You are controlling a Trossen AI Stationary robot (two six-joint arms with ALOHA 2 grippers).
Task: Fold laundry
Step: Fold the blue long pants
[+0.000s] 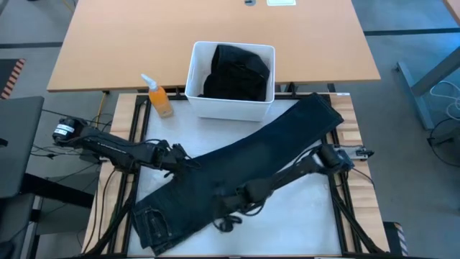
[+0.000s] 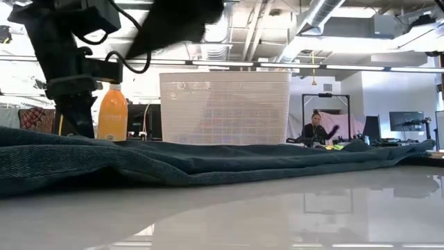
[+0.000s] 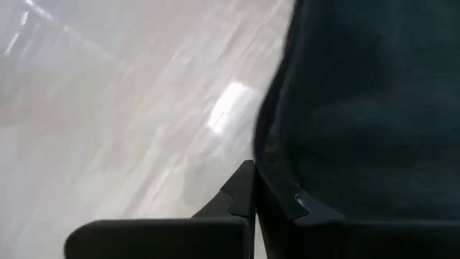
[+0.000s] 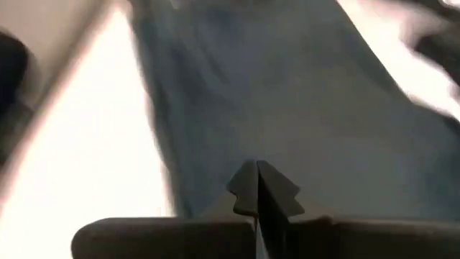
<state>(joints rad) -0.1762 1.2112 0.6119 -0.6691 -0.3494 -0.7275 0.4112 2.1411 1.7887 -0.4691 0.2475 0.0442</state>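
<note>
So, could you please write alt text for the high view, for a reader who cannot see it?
Dark navy trousers lie spread diagonally across a white table, with the left gripper shut at their upper edge and the right gripper shut at their lower edge. Behind them stand a white bin holding black clothing and an orange spray bottle.

The black clothing was half hidden by the wall of the white bin, the orange bottle's top was covered by an arm in the low view, and the right wrist view was blurred.
</note>
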